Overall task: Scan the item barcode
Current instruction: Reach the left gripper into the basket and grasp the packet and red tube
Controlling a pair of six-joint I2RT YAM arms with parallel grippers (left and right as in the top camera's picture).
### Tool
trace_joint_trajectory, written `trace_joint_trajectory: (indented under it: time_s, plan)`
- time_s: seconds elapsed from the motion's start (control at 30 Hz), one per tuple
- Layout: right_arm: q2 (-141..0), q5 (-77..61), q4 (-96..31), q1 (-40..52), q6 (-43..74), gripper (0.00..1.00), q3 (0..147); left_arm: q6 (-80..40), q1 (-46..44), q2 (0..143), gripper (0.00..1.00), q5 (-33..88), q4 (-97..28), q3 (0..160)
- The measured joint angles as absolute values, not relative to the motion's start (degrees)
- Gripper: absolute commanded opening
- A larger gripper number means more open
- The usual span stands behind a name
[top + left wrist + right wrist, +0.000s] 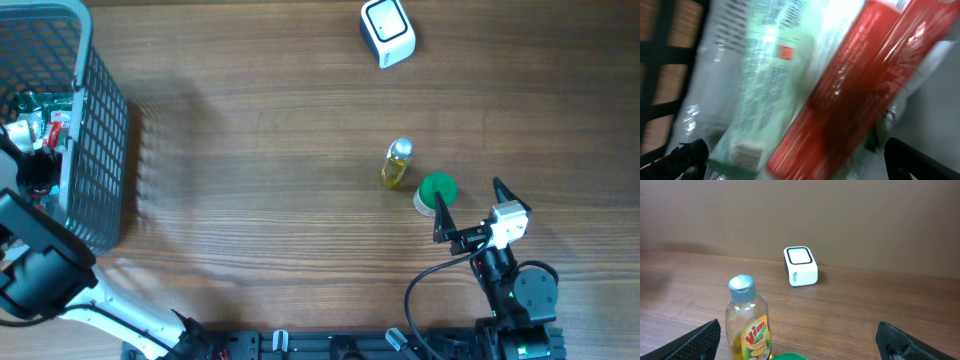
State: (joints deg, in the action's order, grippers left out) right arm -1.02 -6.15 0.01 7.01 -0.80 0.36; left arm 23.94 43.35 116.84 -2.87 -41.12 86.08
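Clear plastic bottle (746,325), blue-capped, just ahead of the wide-spread right gripper (466,192). Left gripper (797,155), equally wide, above glossy film packets (850,100).

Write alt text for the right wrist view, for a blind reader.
A yellow bottle with a blue cap stands upright on the table, near the camera. A white scanner sits farther back; the open right gripper's fingertips frame the lower corners.

Wooden table (250,120) (plain brown wall (840,215))
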Motion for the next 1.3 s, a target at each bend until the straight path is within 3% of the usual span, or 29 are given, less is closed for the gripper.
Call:
trace_joint_trajectory:
  time_s: [0.13, 0.2, 0.3, 0.4, 0.5, 0.8, 1.13, 1.3]
  plan:
    - [-1.0, -6.2, 0.0, 7.0, -0.8, 1.0, 0.4, 24.1, 43.4, 118.0, 0.72, -1.6, -40.5, 86.1]
    - [-1.0, -6.2, 0.0, 7.0, -0.8, 1.0, 0.4, 24.6, 43.5, 118.3, 0.55, -0.9, -40.4, 86.2]
    - [-1.0, -6.2, 0.0, 7.0, -0.8, 1.0, 0.4, 25.0, 43.4, 118.5, 0.42, -0.3, -40.1, 86.2]
    - [-1.0, -6.2, 0.0, 7.0, -0.8, 1.0, 0.4, 25.1, 43.4, 118.6, 0.16, -0.3, -39.8, 86.3]
    - [-1.0, -6.2, 0.0, 7.0, -0.8, 1.0, 0.4, 25.0, 43.4, 118.5, 0.04, -0.1, -39.8, 86.7]
    - [-1.0, -6.2, 0.0, 7.0, -0.8, 1.0, 0.4, 22.0, 43.4, 116.2, 0.04, 1.7, -40.3, 87.3]
    - [-1.0, -6.2, 0.0, 7.0, -0.8, 1.0, 0.4, 17.6, 42.8, 92.8, 0.04, 2.9, -35.6, 89.3]
    - [-1.0, -6.2, 0.0, 7.0, -0.8, 1.0, 0.4, 15.7, 38.3, 84.9, 0.04, 2.9, -34.5, 89.5]
